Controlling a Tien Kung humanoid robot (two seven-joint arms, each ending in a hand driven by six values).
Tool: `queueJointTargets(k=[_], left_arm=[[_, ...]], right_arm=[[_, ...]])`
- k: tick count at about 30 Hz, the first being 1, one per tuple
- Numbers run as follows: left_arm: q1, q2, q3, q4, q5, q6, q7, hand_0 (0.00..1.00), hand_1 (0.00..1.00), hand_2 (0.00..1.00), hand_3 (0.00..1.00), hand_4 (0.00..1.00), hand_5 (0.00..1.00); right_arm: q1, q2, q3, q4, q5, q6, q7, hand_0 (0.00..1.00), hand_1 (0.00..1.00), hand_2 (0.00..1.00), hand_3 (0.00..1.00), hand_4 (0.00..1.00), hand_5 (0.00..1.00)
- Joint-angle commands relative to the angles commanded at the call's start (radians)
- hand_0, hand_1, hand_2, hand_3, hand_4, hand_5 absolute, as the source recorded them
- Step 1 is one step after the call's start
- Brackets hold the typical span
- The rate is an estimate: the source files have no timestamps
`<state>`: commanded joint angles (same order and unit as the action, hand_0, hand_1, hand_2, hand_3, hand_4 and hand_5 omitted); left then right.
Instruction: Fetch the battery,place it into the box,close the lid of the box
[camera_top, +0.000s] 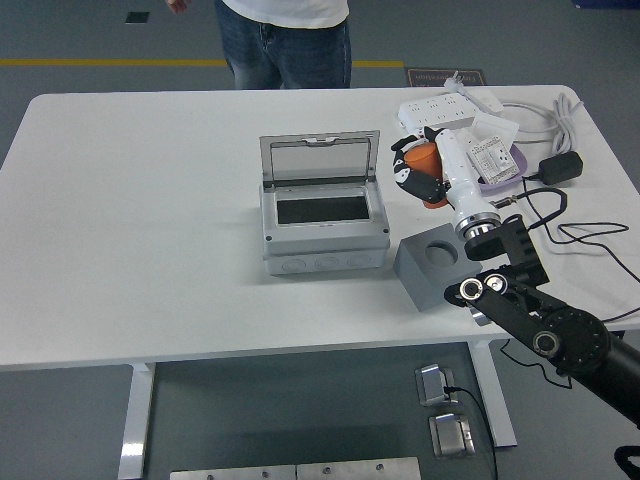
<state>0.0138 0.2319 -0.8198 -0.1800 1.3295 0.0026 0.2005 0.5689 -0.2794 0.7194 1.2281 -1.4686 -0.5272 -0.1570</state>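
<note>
Battery (424, 164), orange, gripped in right hand (420, 172), fingers wrapped round it, held above table (140, 230) btwn box (322, 210) w/ lid (320, 157) up and purple tray; seemingly tilted.

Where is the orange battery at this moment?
In the head view, the orange battery is held in the right hand, lifted above the table on the right side, between the open grey box and the purple tray.
</note>
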Motion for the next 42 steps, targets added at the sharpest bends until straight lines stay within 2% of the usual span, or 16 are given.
queueJointTargets(k=[3,8,11,16,27,37,42], left_arm=[[0.003,0.002,-0.002,0.0,-0.001,-0.001,0.001,0.63,0.707,0.63,0.604,0.614,0.501],[0.007,0.004,-0.005,0.0,-0.001,-0.002,0.003,0.63,0.707,0.631,0.605,0.613,0.498],[0.006,0.006,-0.005,0.0,-0.001,-0.003,0.003,0.63,0.707,0.631,0.605,0.613,0.498],[0.005,0.009,-0.004,0.0,0.0,-0.004,0.003,0.631,0.706,0.631,0.604,0.613,0.497],[0.0,0.014,-0.004,0.0,0.005,-0.008,0.007,0.631,0.707,0.632,0.604,0.612,0.495],[-0.006,0.018,-0.003,0.0,0.011,-0.011,0.007,0.631,0.706,0.632,0.604,0.611,0.495],[-0.009,0.018,-0.002,0.0,0.011,-0.012,0.007,0.631,0.706,0.633,0.604,0.611,0.495]], right_arm=[[0.043,0.004,-0.057,-0.006,-0.114,0.066,-0.113,0.099,0.215,0.241,0.254,0.002,0.002],[0.109,0.034,-0.155,-0.021,-0.288,0.169,-0.274,0.101,0.215,0.242,0.253,0.002,0.002],[0.147,0.058,-0.208,-0.031,-0.369,0.207,-0.351,0.101,0.215,0.242,0.253,0.002,0.002],[0.204,0.093,-0.274,-0.046,-0.445,0.232,-0.432,0.103,0.216,0.242,0.254,0.002,0.002],[0.316,0.18,-0.369,-0.108,-0.431,0.237,-0.433,0.104,0.217,0.243,0.255,0.002,0.002],[0.373,0.246,-0.451,-0.208,-0.378,0.176,-0.375,0.105,0.217,0.244,0.256,0.002,0.002],[0.378,0.255,-0.469,-0.247,-0.348,0.159,-0.35,0.106,0.217,0.243,0.257,0.002,0.002]])
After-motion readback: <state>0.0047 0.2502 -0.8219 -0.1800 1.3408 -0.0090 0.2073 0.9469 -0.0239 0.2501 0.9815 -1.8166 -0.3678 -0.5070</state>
